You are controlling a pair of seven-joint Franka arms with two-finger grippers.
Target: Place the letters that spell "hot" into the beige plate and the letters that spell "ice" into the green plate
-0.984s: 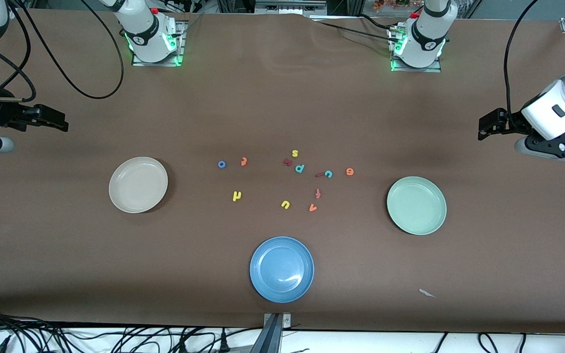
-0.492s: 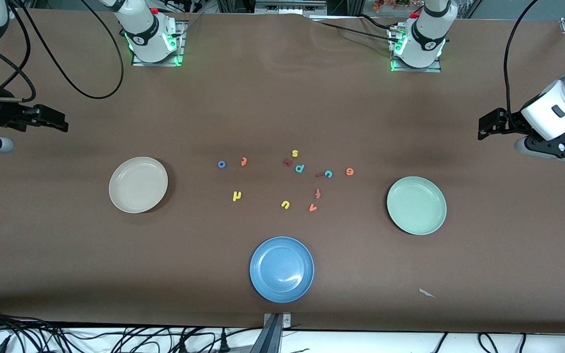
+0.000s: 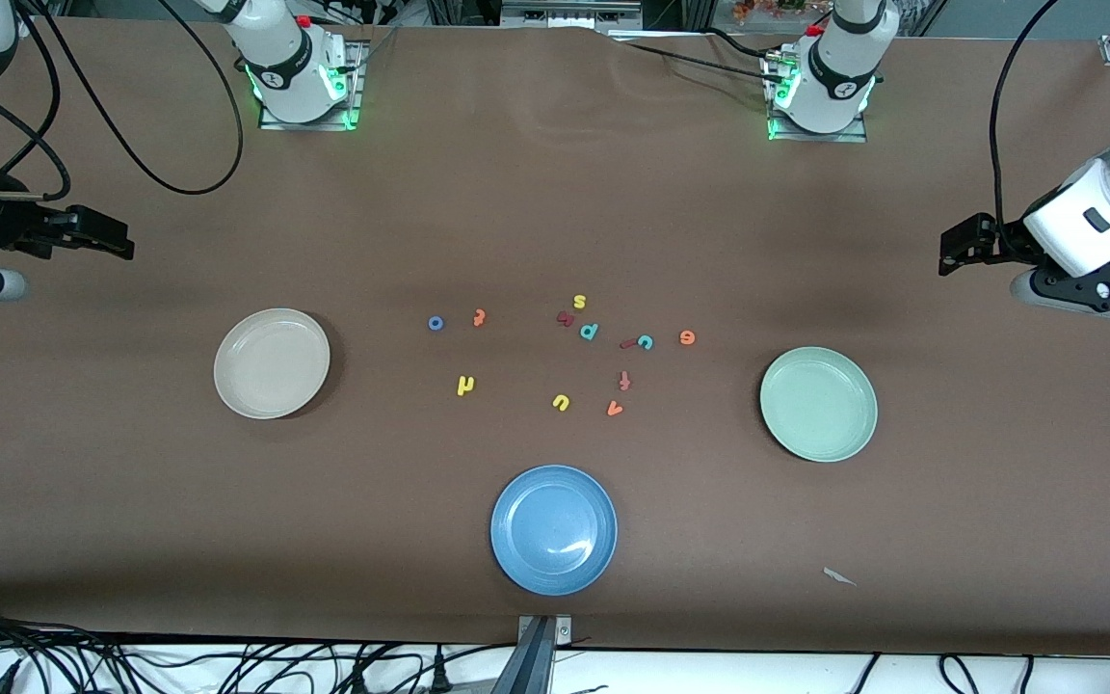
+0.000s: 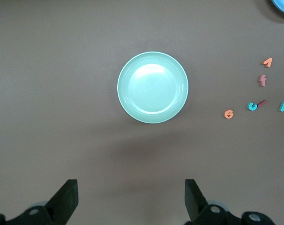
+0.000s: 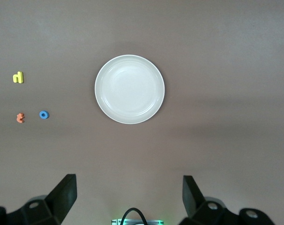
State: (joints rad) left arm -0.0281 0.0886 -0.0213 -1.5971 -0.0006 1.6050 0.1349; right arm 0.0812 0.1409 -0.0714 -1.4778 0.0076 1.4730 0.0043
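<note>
The beige plate lies empty toward the right arm's end, the green plate empty toward the left arm's end. Between them on the table lie the blue o, orange t and yellow h. The dark red i touches the teal c, with the orange e beside them. My right gripper and left gripper hang open and empty over bare table at their own ends.
A blue plate sits nearest the front camera. Other letters lie among the task's: yellow s, teal p, red f, yellow u, orange v. A paper scrap lies near the front edge.
</note>
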